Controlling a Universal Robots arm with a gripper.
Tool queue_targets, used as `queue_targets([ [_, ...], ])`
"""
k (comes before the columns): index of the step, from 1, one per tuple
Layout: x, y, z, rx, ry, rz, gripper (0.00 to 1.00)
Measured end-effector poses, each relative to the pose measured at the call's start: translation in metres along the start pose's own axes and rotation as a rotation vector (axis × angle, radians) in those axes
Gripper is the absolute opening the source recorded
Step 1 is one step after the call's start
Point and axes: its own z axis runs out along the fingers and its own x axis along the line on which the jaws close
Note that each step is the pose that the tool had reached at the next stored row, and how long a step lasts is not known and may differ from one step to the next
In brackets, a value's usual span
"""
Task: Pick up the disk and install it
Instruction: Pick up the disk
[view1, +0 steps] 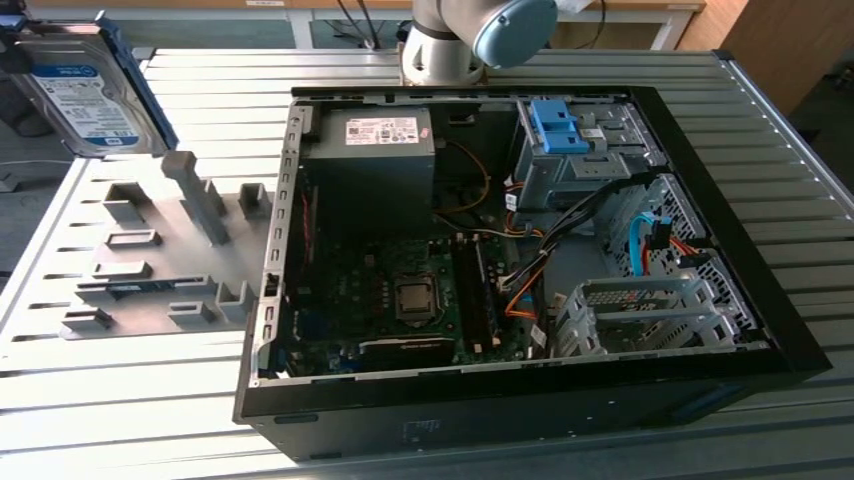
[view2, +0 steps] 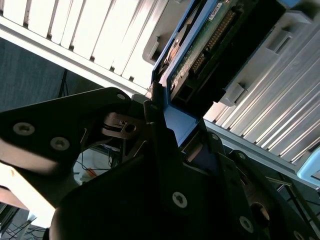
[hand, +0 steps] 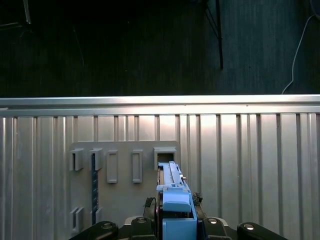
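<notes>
Exterior view: holding the disk (view1: 83, 95) aloft at the exterior view's left, over the rack (view1: 80, 215), well apart from the open case (view1: 534, 425). Second wrist view: gripper (view2: 170, 117) clamped on the disk's blue frame.

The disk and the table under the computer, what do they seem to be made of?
For the disk: body likely metal, dull silver-grey; label white-and-blue, papery; blue frame looks like matte plastic. For the table: apparently metal, perhaps aluminium, going by its bright ribbed slats catching light.
</notes>
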Motion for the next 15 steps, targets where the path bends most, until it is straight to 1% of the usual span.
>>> queue_targets([
  [15,-0.0002,0.0002,-0.0126,-0.0001,0.0,0.0,0.37],
])
